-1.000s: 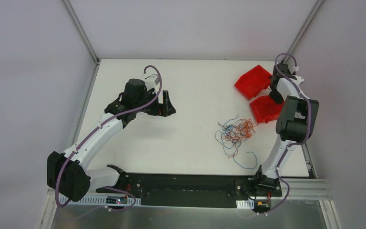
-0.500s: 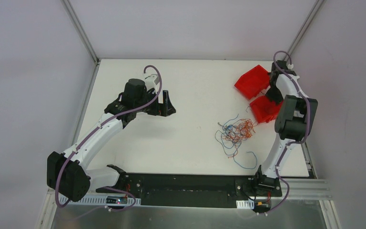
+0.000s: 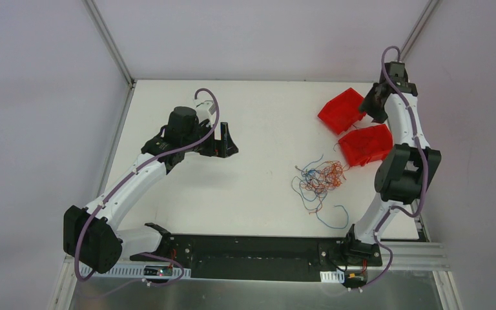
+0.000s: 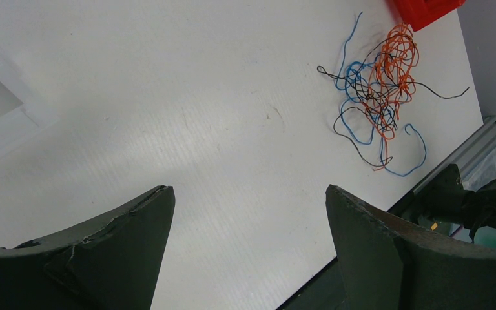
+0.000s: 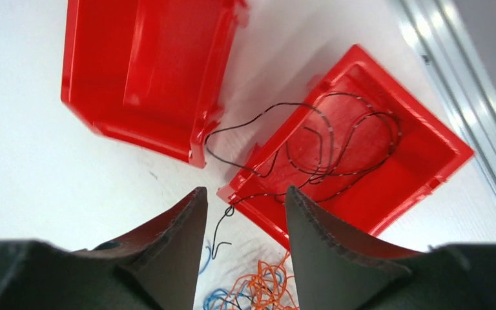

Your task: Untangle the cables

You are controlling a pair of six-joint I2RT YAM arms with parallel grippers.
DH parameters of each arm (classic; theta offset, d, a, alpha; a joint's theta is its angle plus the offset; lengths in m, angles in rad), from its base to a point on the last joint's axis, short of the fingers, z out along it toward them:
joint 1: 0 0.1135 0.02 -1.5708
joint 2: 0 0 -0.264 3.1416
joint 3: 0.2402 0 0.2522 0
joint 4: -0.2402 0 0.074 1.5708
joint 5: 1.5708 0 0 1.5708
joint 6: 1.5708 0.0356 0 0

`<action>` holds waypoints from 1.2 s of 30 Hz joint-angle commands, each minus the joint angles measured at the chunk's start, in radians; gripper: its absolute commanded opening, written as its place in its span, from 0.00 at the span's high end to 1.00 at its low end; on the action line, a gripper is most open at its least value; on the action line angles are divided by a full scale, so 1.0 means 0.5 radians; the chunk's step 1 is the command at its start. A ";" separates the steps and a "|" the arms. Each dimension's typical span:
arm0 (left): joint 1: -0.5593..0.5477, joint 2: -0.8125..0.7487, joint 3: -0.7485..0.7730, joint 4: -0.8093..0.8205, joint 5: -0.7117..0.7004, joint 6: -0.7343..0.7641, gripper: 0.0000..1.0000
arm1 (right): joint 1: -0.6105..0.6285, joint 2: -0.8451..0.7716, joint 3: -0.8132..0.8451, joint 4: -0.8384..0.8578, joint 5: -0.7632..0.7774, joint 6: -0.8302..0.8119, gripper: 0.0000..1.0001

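The cables (image 3: 320,177) lie as a tangle of orange, blue and black wires on the white table, right of centre; the left wrist view shows this tangle (image 4: 380,87) at upper right. A loose blue strand (image 3: 337,218) curls nearer the front edge. Thin black cables (image 5: 316,173) are coiled in the nearer red bin (image 5: 426,161), one end trailing over its rim. My right gripper (image 5: 245,194) hangs open above that rim with nothing gripped; from above it (image 3: 368,110) sits between the bins. My left gripper (image 4: 248,190) is wide open and empty over bare table (image 3: 230,141).
A second red bin (image 3: 341,110) stands tilted farther back, seen at upper left in the right wrist view (image 5: 145,71). An aluminium rail (image 5: 455,84) runs along the table's right edge. A black base strip (image 3: 258,252) lines the front.
My right gripper went from shut to open and rose back away from the nearer red bin, leaving the black cables in it. The left arm stayed still.
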 commanded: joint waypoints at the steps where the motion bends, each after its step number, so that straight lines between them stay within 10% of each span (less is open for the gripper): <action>1: 0.001 -0.059 -0.001 0.036 0.010 0.037 0.10 | 0.061 0.139 0.129 -0.110 -0.273 -0.208 0.51; 36: 0.001 0.012 0.063 -0.010 -0.008 0.077 0.10 | 0.256 0.642 0.417 -0.259 0.337 -0.616 0.70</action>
